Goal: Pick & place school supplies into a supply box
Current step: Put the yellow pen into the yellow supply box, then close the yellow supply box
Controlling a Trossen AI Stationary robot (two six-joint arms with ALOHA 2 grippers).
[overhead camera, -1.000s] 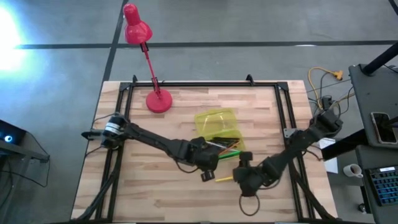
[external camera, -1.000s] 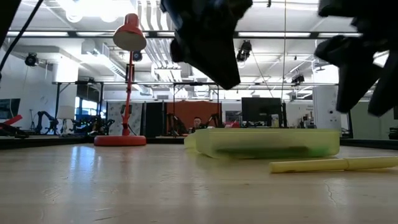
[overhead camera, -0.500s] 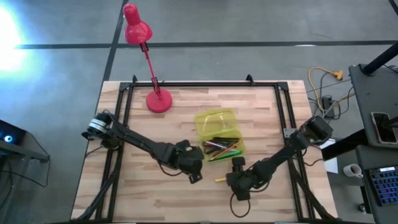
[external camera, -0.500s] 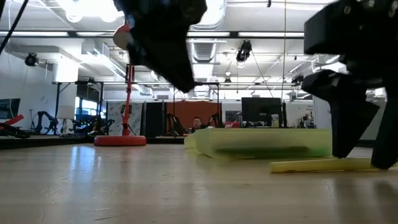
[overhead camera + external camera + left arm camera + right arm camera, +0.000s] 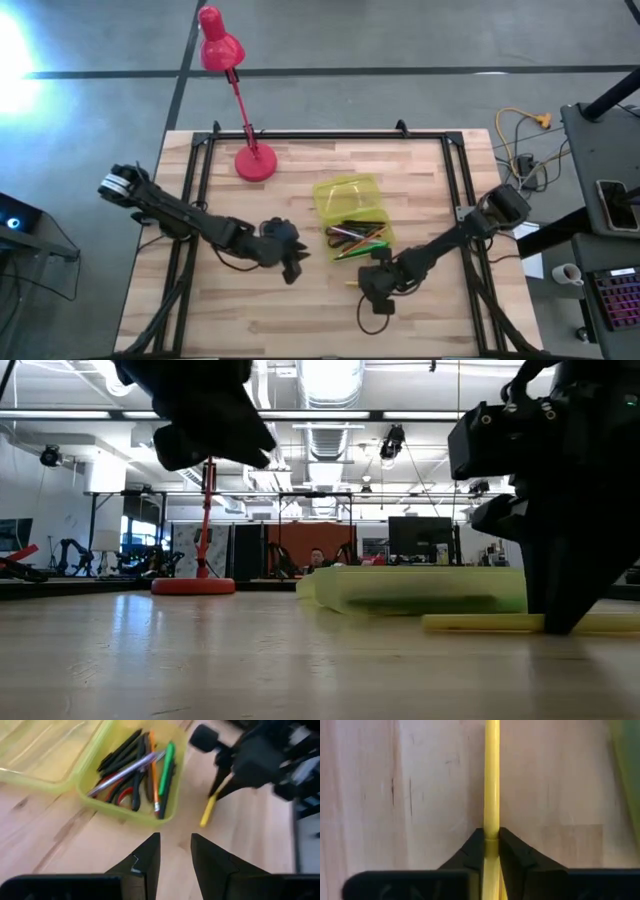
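Left gripper (image 5: 291,268) withdrawn from supply box (image 5: 352,214), fingers apart, empty; right gripper (image 5: 491,851) now clamps yellow marker (image 5: 491,780).

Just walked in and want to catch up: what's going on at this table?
The robot is packing school supplies into a yellow-green box. The right tool has closed on a yellow pencil lying on the table beside the box. The left tool hangs open, off to the box's side. Pens and markers already lie inside.
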